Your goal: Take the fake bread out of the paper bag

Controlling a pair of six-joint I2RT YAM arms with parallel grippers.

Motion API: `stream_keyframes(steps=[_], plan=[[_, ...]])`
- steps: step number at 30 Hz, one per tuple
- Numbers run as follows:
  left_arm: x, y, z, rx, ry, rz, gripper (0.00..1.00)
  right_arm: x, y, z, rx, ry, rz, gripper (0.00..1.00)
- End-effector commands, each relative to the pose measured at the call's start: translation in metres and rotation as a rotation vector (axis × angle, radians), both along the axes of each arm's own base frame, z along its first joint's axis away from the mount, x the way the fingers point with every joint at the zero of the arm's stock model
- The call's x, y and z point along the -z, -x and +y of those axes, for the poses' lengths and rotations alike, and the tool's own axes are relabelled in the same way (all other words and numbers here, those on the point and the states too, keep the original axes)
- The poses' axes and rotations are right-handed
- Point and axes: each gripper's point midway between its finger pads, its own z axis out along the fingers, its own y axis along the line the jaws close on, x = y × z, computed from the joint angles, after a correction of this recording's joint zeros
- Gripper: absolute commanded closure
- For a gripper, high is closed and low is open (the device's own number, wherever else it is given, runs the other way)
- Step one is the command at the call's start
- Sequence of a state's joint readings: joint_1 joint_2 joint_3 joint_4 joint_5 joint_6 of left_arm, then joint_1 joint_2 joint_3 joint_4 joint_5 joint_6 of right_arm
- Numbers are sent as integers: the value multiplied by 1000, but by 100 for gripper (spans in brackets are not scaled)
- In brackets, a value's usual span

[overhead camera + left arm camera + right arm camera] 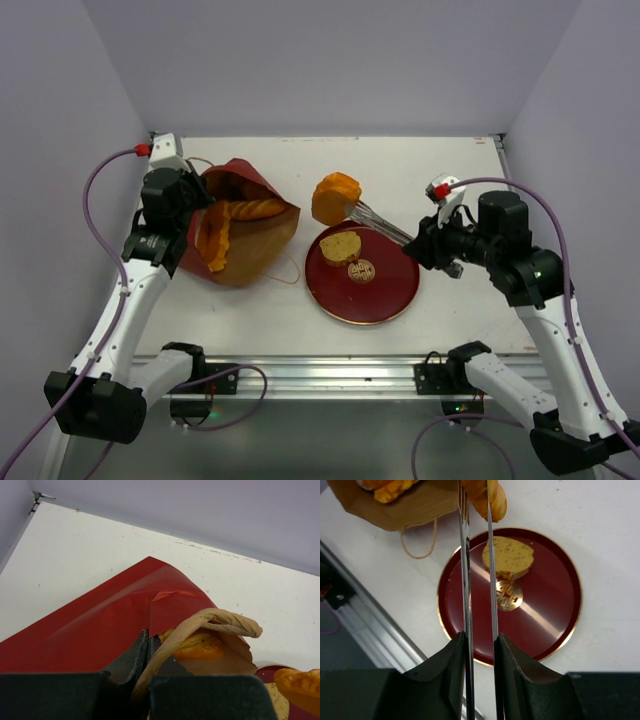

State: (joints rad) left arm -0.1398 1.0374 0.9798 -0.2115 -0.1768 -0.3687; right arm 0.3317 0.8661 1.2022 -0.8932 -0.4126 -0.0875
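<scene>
So, paper bag point(262, 240): lying on its side on the left part of the table point(450, 170), mouth facing the plate, red outside up, brown inside showing.
left gripper point(149, 650): fingers pinched tight on the brown rim at the bag's mouth. The wrist view shows the paper folded right between them.
bread still in the bag: one long golden loaf point(252, 209) lies across the opening, and a second orange piece point(213, 240) sits nearer the left arm. Both are inside the bag.
right gripper point(480, 636): clamped around a pair of metal tongs point(466, 580), squeezing the two blades close together.
tongs tips: gripping an orange bread piece point(336, 198), which sits just off the plate's far rim, between plate and bag. From above it looks like a rounded chunk, from the wrist cam more like a twisted loaf end, so honestly can't say which. Also can't tell if it's touching the table.
red plate point(390, 290): round, gold-edged, near the middle of the table, just right of the bag.
pale yellow slice point(340, 245): already out, lying flat on the plate's far-left part, beside a gold emblem point(361, 270) in the centre.
</scene>
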Motion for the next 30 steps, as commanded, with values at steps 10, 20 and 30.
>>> stream_keyframes(steps=[10,20,30], plan=[[-38,10,23,-78,-95,-113,100,-23,35,28,-213,-161,263,100],[-49,15,32,-113,-131,-151,100,12,50,8,-140,-81,392,100],[-42,18,29,-97,-125,-153,100,42,34,6,-86,-119,573,100]])
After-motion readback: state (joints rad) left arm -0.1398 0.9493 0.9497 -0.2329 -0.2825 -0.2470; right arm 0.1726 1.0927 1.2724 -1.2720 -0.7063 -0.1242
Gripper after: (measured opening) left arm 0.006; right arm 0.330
